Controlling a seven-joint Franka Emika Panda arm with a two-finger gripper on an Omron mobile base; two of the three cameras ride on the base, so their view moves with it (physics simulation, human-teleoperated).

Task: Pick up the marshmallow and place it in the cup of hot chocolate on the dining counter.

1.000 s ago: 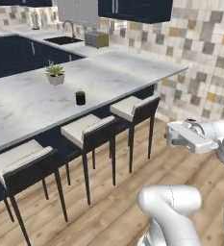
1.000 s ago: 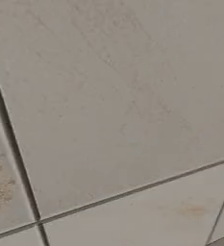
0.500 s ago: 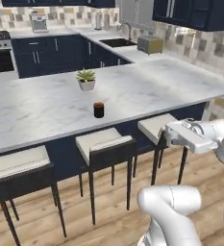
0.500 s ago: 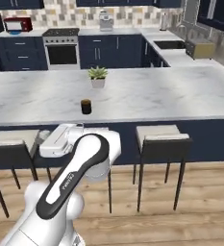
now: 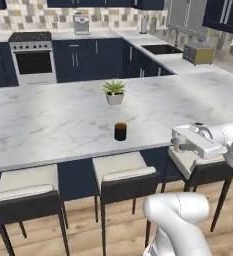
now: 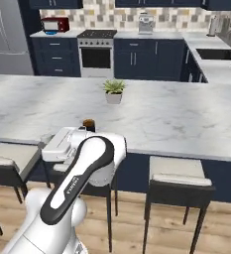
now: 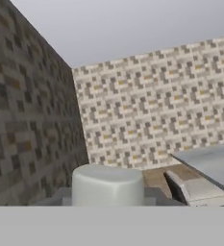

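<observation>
The marshmallow [image 7: 107, 185], a small white cylinder lump, sits close in the hand view, and my gripper is shut on it. My gripper [image 5: 177, 142] hangs in front of the near edge of the dining counter [image 5: 48, 125], above a stool and right of the cup of hot chocolate [image 5: 120, 131]. The cup is small, dark and brown-topped, and stands upright near the counter's front edge. From the right base view the cup [image 6: 89, 123] peeks out just behind my hand, with my gripper [image 6: 45, 144] to its lower left, off the dining counter [image 6: 176, 119].
A potted plant [image 5: 114, 91] stands behind the cup, mid-counter. Cushioned stools [image 5: 125, 172] line the counter's near side, one [image 5: 200, 162] under my hand. Beyond are the stove [image 5: 33, 55], sink [image 5: 163, 49], toaster [image 5: 198, 52] and red microwave [image 6: 55, 25].
The whole picture has swung: the base turned, so the counter now lies square ahead and closer. My gripper has stayed shut on the marshmallow.
</observation>
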